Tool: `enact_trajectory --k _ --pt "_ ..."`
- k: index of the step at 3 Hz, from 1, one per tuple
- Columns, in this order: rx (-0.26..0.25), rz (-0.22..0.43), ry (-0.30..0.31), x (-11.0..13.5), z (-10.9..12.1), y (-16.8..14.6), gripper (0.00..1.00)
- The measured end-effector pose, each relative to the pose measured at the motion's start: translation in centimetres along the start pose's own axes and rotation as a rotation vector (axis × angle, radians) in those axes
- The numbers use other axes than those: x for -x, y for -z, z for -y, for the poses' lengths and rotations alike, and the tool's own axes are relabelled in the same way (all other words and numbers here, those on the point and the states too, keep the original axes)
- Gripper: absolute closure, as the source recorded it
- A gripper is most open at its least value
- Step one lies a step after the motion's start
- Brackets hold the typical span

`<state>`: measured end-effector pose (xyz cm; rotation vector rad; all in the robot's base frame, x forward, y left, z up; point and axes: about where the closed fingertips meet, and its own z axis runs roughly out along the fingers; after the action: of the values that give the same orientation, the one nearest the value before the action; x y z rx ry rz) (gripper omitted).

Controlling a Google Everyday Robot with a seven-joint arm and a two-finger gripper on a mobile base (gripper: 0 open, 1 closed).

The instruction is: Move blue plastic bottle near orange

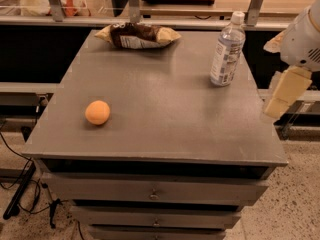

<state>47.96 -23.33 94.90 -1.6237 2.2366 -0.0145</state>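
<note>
The blue plastic bottle point(227, 50) stands upright at the far right of the grey cabinet top point(160, 89). It is clear, with a white cap and a white-and-bluish label. The orange point(97, 112) lies at the near left of the top, far from the bottle. My gripper point(282, 96) hangs off the right edge of the cabinet, below the white arm point(305, 39). It is to the right of the bottle and nearer the camera, apart from it and holding nothing.
A brown-and-yellow snack bag point(138, 35) lies at the far left-middle of the top. Drawers point(155, 194) face front below. A shelf with metal posts point(134, 3) runs behind. Cables point(20, 184) lie on the floor at left.
</note>
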Motion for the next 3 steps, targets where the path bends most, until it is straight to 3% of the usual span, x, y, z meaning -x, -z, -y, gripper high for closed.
enact_trajectory --k 1,3 --pt "-0.04 0.057 -0.096 -1.2 3.0 -2.5 0.0" --pt "-0.21 0.124 -0.293 -2.7 8.5 -5.5 0.0"
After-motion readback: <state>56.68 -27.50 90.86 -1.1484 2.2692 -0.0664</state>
